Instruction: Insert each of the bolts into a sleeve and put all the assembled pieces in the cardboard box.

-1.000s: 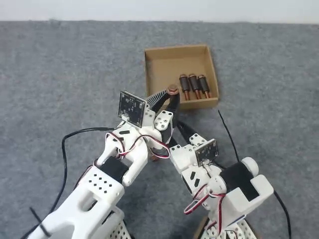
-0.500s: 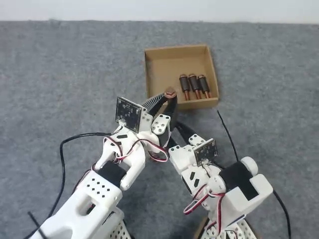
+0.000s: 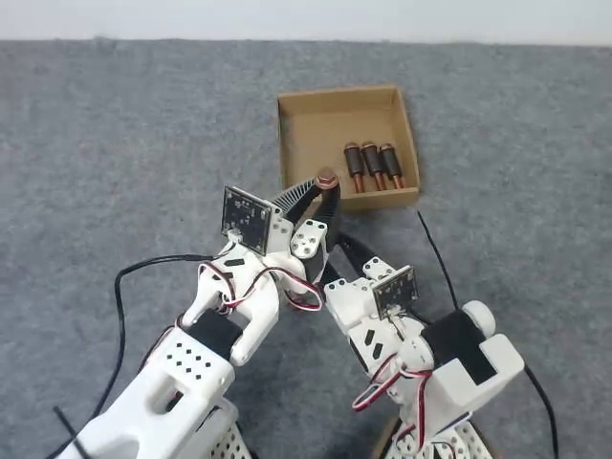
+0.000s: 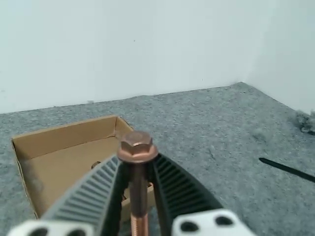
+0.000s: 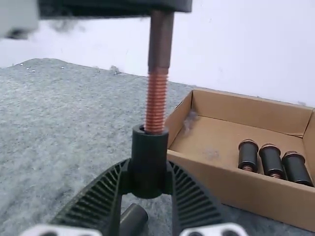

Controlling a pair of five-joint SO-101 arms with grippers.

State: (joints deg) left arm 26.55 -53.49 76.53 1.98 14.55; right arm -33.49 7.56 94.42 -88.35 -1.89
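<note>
just outside the near wall of the box [image 3: 320, 129], our left claw [image 4: 136, 164] is closed on the bolt [image 4: 138, 189] under its head and holds it upright, the threaded tip right in the mouth of the sleeve [image 5: 149, 152], which our right claw [image 5: 148, 171] clamps upright below, so both long axes line up.

Copper bolt [image 4: 136, 146], hex head protruding, clamped between ribbed jaws of left gripper [image 4: 135, 163]; open cardboard box [image 4: 64, 135] beyond, on grey carpet [image 4: 206, 123]; black cable [image 4: 288, 168] on carpet.
</note>
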